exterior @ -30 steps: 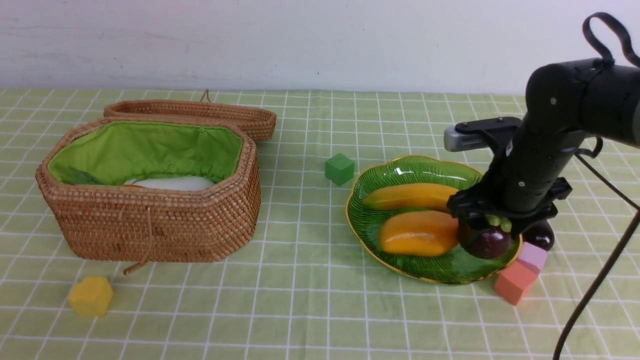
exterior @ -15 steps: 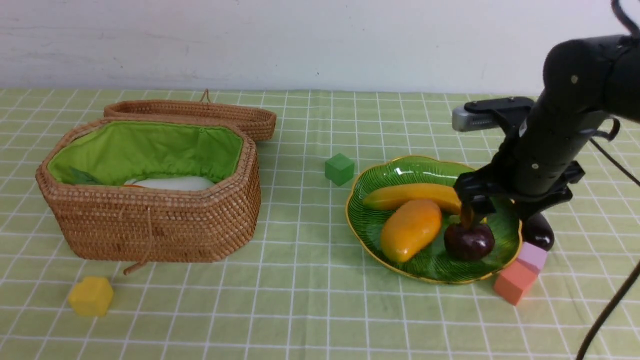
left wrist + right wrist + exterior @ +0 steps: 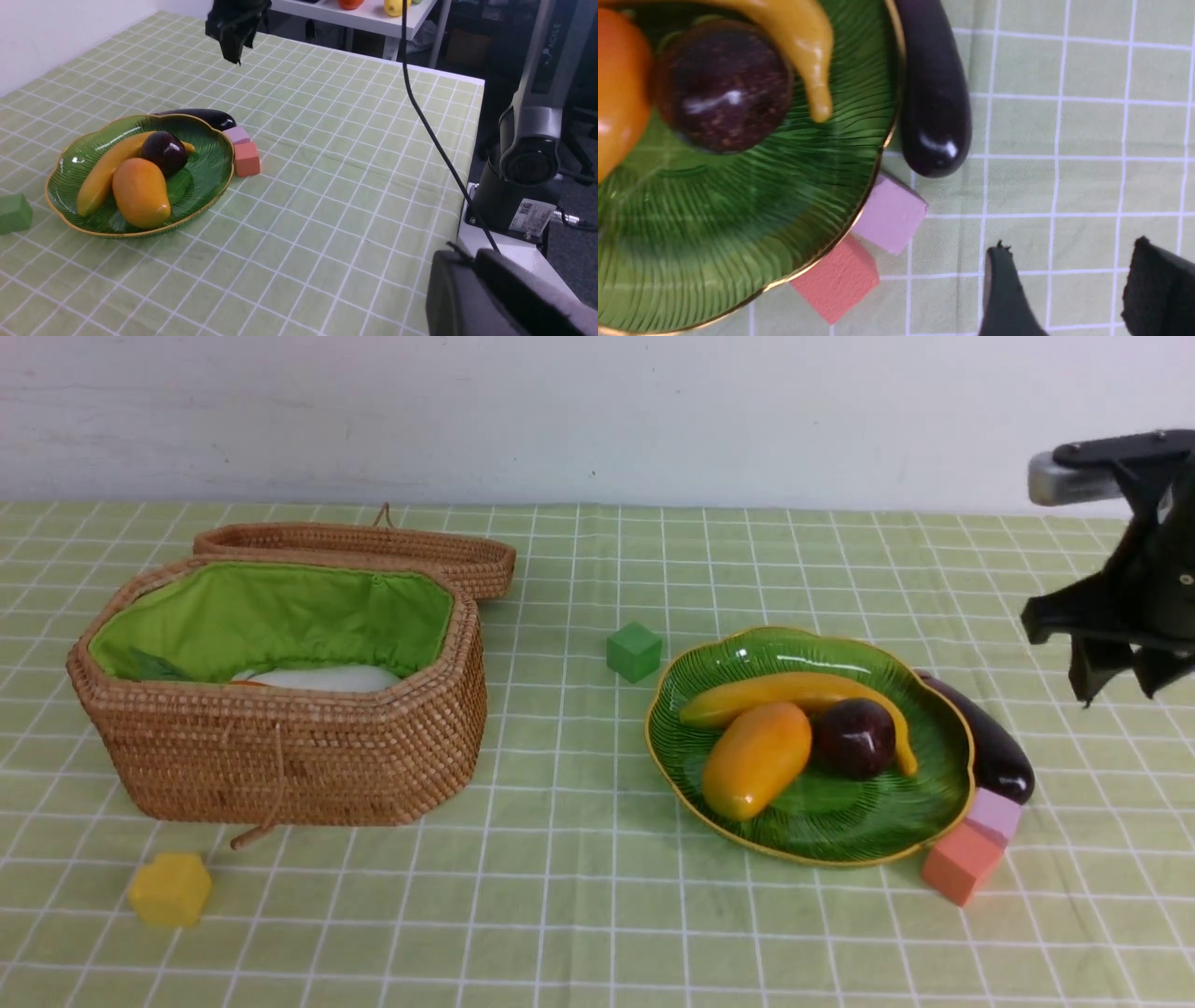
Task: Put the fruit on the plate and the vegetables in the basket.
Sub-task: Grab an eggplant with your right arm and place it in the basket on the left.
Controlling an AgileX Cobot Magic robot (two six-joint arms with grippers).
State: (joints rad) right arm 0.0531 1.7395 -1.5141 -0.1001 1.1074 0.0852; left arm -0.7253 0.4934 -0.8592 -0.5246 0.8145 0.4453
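Your right gripper [image 3: 1069,247] is hovering to the right of the plate [image 3: 822,835], jaws parted and empty. The eggplant [image 3: 990,747] is lying on the table [image 3: 579,896] just beside the plate's rim, looking glossy, rigid and light (probably slippery); I'm suggesting a pinch across its thick middle.

The green block [image 3: 634,651] sits mid table [image 3: 579,915], on green checked cloth. Yellow block [image 3: 170,889] is front left. Pink block [image 3: 960,863] & light purple block [image 3: 994,815] touch, on the right.

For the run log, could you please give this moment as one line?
fruit: all on plate | eggplant: beside plate, unplaced | right fingers: open, empty
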